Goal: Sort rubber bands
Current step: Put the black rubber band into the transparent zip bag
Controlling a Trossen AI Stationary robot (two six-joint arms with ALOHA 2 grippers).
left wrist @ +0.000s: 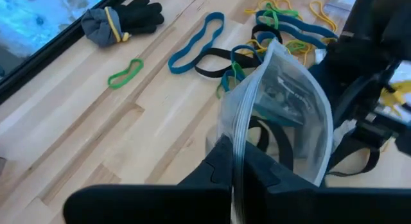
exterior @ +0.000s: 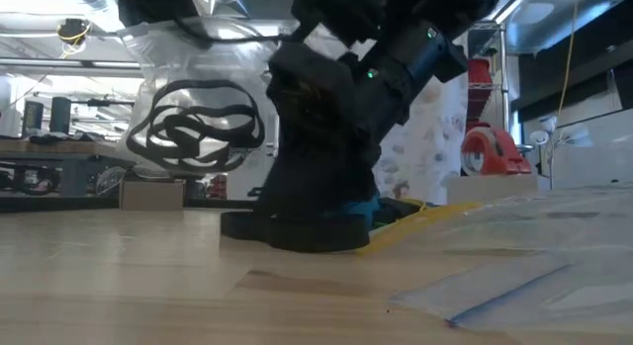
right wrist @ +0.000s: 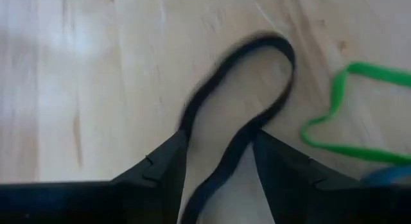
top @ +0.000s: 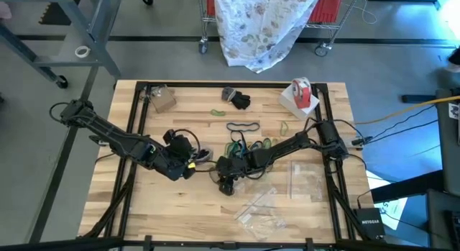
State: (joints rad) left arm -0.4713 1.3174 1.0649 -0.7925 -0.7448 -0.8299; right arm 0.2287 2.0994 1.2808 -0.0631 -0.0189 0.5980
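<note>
Overhead, table-level (very near) and two wrist cameras.

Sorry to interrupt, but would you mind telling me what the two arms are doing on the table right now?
They are sorting rubber bands. The left claw is shut on the edge of a clear bag that already holds black bands, keeping it upright. The right claw is down at the table beside the pile of bands, open around a black band. A green band lies next to it.
</note>
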